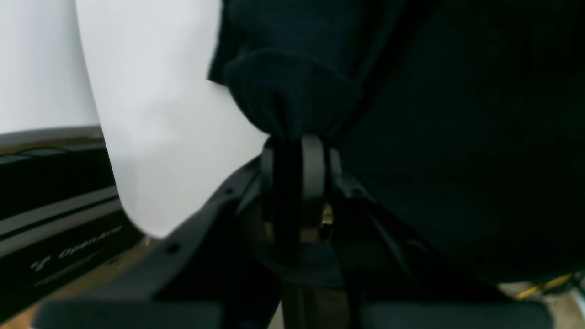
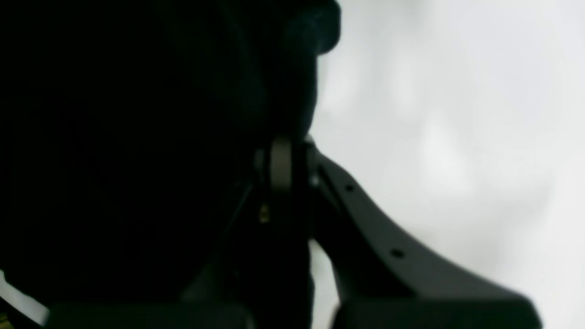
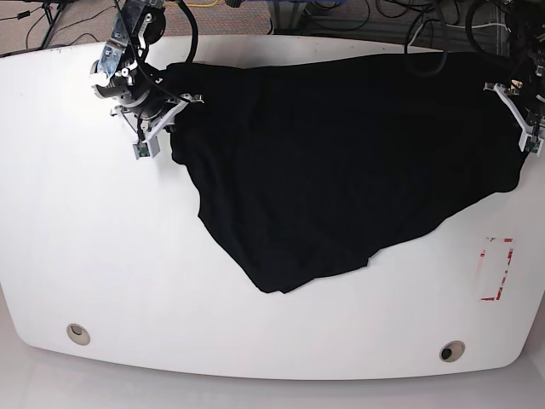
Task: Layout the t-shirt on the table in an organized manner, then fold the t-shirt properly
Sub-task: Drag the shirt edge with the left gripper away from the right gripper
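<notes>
Base view shows the table (image 3: pixel 102 256), a broad white smooth top with rounded corners, and most of its far half lies under the shirt (image 3: pixel 341 162), a big sheet of matte black cloth stretched between the two arms along the far edge and sagging to a blunt point toward the near edge, a little left of centre. No print shows, so which face is up I cannot tell. The step in hand looks like spreading: to do it well, both arms should keep even tension along the held edge, draw the cloth flat across the top and lower it together, so that the hanging point does not drag into folds; soft jersey like this bunches readily and slides easily on so slick a surface. The right gripper (image 3: pixel 162 115) sits near the far left corner, and its wrist view shows the jaws together with black cloth (image 2: pixel 137 137) pinched between them. The left gripper (image 3: pixel 518 106) stands at the far right corner; its wrist view shows the fingers (image 1: pixel 313 164) closed on a rolled hem of the cloth (image 1: pixel 292 87). A red tape rectangle (image 3: pixel 496 268) marks the top near the right edge, clear of the cloth. Two round grommet holes, one (image 3: pixel 78 332) by the near left corner and one (image 3: pixel 451 350) by the near right, lie well apart from the cloth.
</notes>
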Controlling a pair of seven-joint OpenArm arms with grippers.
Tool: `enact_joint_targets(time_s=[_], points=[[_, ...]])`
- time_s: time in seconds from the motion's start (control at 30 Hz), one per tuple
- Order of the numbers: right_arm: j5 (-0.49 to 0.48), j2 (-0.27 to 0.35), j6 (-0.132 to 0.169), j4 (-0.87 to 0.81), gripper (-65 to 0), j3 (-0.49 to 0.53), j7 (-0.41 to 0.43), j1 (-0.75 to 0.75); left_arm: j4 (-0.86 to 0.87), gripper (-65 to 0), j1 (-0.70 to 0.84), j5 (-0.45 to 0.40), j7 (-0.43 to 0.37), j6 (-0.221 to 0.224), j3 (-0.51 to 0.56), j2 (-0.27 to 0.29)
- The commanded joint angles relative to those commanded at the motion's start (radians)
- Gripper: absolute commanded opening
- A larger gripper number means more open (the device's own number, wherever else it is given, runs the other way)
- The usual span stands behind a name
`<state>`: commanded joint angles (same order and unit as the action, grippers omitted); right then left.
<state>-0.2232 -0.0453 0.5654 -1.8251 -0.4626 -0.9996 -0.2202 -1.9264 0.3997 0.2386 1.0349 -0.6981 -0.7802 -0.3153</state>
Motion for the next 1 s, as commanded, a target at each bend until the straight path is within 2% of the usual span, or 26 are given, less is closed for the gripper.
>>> enact_joint_targets(time_s=[0.17,0.33,0.6,0.77,1.0], points=[[0.000,0.000,0.000,0.000,-62.6,0.000,0.000,0.002,-0.035,-51.4,0.052,0.069,0.000,0.000,-0.089,0.002],[0.000,0.000,0.000,0.000,-62.6,0.000,0.000,0.005,-0.061,-41.7,0.086,0.141,0.000,0.000,-0.137,0.000],[0.002,0.000,0.000,0.000,-62.6,0.002,-0.002,0.015,-0.055,-41.1,0.138,0.258,0.000,0.000,-0.210,-0.037],[0.002,0.002,0.000,0.002,-62.6,0.002,-0.002,0.021,-0.028,-40.8,0.129,0.241,0.000,0.000,-0.196,-0.041],[0.002,-0.003,0.000,0.002,-62.6,0.003,-0.002,0.026,0.074,-40.7,0.005,0.135,0.000,0.000,-0.061,-0.034]])
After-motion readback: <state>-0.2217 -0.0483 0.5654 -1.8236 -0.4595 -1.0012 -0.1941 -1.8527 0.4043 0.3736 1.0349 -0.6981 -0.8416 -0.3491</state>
